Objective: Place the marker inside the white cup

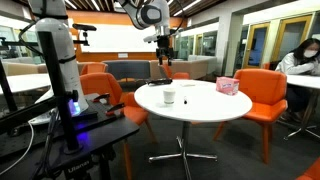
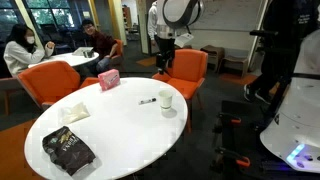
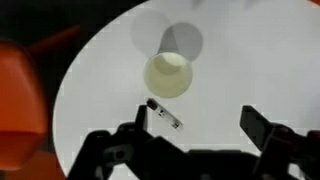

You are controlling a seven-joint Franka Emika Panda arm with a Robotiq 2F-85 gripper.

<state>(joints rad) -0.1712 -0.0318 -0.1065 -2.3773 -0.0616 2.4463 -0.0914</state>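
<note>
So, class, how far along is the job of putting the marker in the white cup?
Nothing looks done yet: the marker lies on the table beside the white cup, not in it. In hand: the gripper hangs open above both, holding nothing. Left: grasp the marker and drop it into the cup.

Round table (image 2: 120, 125), cup (image 2: 166, 100) standing upright on it toward one edge. Marker (image 2: 147, 101) lies flat on the tabletop just beside the cup, not touching. Box (image 2: 108, 80) sits on the far side, well apart from both. Bag (image 2: 68, 150) lies at the near rim. Gripper (image 2: 163, 62) hangs above, clear of the tabletop. Chair (image 2: 185, 70) stands behind the cup.
</note>
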